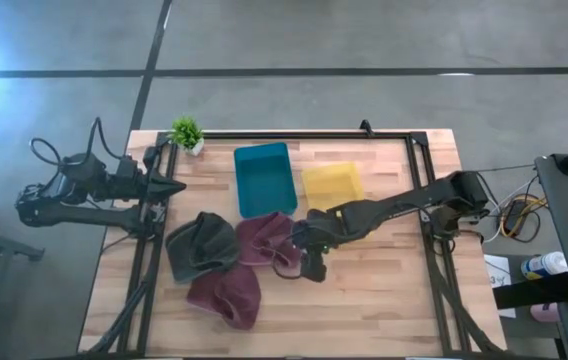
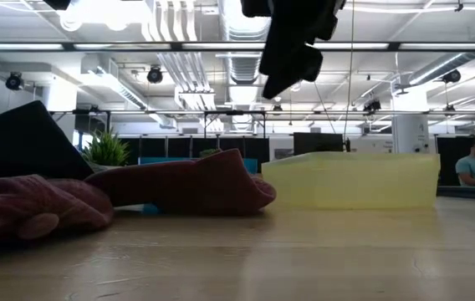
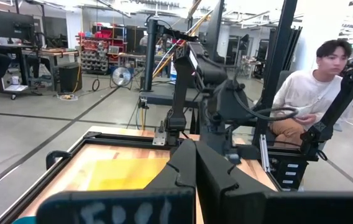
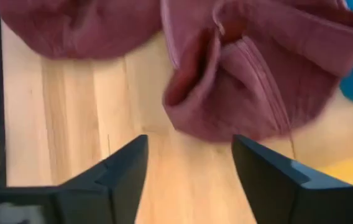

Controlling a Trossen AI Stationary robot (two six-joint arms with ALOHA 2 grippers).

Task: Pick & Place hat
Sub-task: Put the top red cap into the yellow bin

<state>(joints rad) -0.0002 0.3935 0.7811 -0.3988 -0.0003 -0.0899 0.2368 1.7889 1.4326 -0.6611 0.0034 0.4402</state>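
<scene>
Three hats lie flat on the wooden table. One maroon hat (image 1: pixel 269 240) (image 4: pixel 238 81) (image 2: pixel 196 180) sits mid-table, a second maroon hat (image 1: pixel 226 295) (image 4: pixel 77 28) nearer the front edge, and a dark grey hat (image 1: pixel 202 245) to their left. My right gripper (image 1: pixel 311 262) (image 4: pixel 189 165) hovers open above the table, just right of the mid-table maroon hat, touching nothing. In the low view it (image 2: pixel 292 42) hangs well clear of the wood. My left gripper (image 1: pixel 171 187) (image 3: pixel 195 171) waits shut at the table's left side.
A teal bin (image 1: pixel 264 178) and a yellow bin (image 1: pixel 332 185) (image 2: pixel 350 180) stand side by side behind the hats. A small potted plant (image 1: pixel 186 132) sits at the far left corner. Bare wood (image 1: pixel 384 290) lies right of the hats. A person (image 3: pixel 307 87) sits beyond the table.
</scene>
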